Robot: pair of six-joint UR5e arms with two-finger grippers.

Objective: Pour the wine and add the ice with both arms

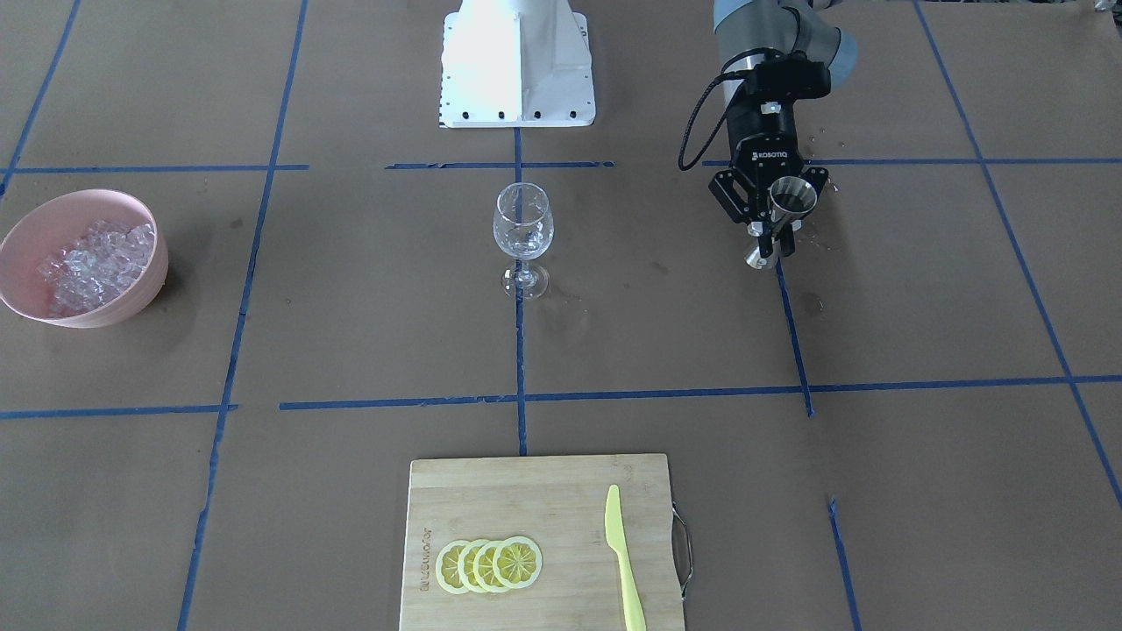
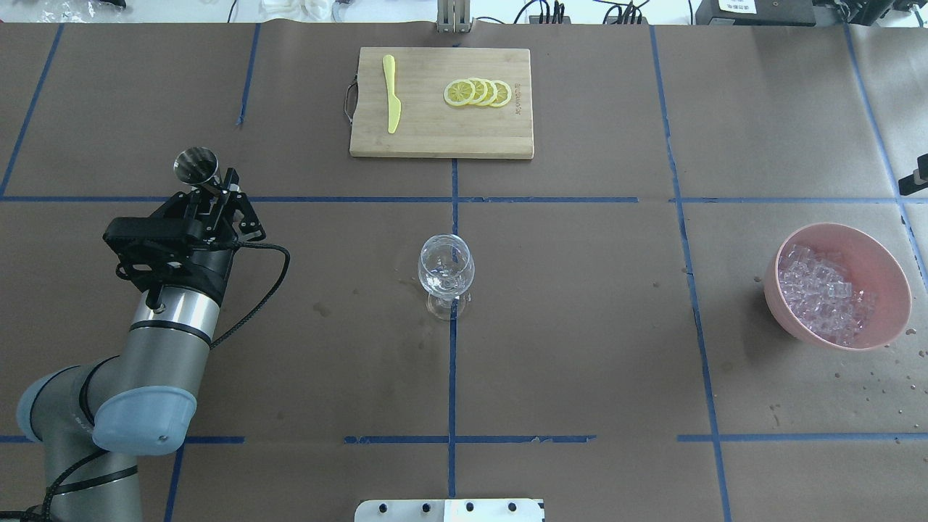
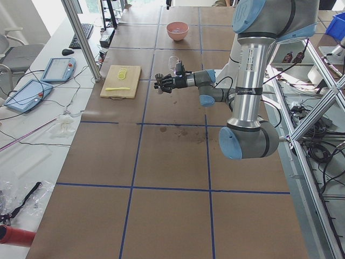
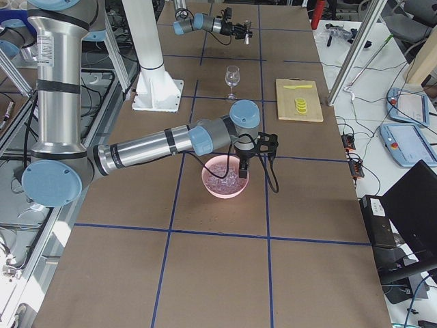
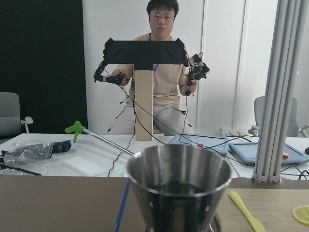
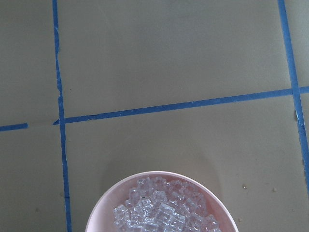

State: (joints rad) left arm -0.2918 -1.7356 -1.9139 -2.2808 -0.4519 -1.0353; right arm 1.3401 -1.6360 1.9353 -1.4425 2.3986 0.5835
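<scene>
My left gripper [image 1: 776, 230] is shut on a metal jigger [image 1: 791, 198], held above the table well to the side of the wine glass [image 1: 523, 232]. The jigger [image 5: 178, 183] fills the lower middle of the left wrist view, and looks dark inside. The overhead view shows the same gripper [image 2: 210, 194], jigger [image 2: 196, 165] and upright glass [image 2: 445, 270] at the table's middle. The ice [image 2: 819, 290] lies heaped in a pink bowl [image 2: 881, 261]. My right gripper [image 4: 244, 166] shows only in the exterior right view, over the bowl; it is open. The right wrist view looks down on the ice [image 6: 161, 210].
A wooden cutting board [image 2: 435, 134] at the far edge carries lemon slices [image 2: 477, 92] and a yellow knife [image 2: 392, 94]. The white pedestal [image 1: 517, 66] stands at the robot's side. Water drops [image 2: 870, 391] lie near the bowl. An operator [image 5: 161, 72] sits beyond the table.
</scene>
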